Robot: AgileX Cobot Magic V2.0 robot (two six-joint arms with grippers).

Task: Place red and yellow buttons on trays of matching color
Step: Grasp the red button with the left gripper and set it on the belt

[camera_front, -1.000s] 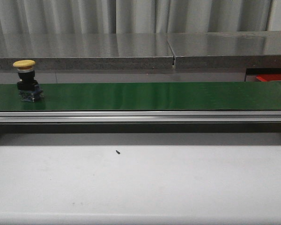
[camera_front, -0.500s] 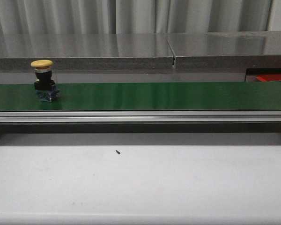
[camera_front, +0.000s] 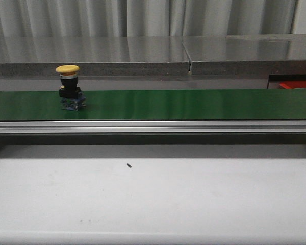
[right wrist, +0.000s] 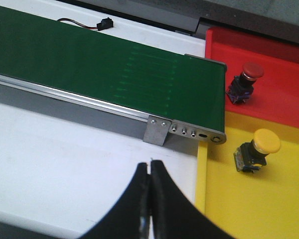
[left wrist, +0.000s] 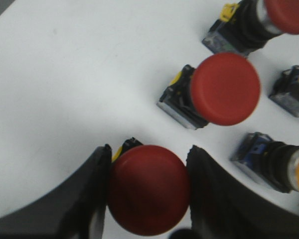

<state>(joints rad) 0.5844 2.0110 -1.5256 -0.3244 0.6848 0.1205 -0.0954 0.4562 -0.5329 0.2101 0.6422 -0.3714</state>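
Note:
A yellow-capped button [camera_front: 68,87] stands upright on the green conveyor belt [camera_front: 183,104], left of its middle. In the left wrist view my left gripper [left wrist: 149,151] is shut on a red button [left wrist: 148,189], one finger against each side of its cap, over a white surface. Two more red buttons [left wrist: 224,88] [left wrist: 284,14] lie close by it. My right gripper [right wrist: 150,166] is shut and empty over the white table near the belt's end. Past that end, a red tray [right wrist: 274,64] holds a red button [right wrist: 245,81] and a yellow tray [right wrist: 259,204] holds a yellow button [right wrist: 257,149].
Beside the red buttons lie a button with a yellow cap [left wrist: 279,167] and another button's dark body [left wrist: 294,89]. A small dark speck [camera_front: 128,165] sits on the white table in front of the belt. A grey stone bench [camera_front: 153,53] runs behind the belt.
The yellow button has travelled to the right along the belt, from its far left end towards the middle. Nothing else in the front view has moved.

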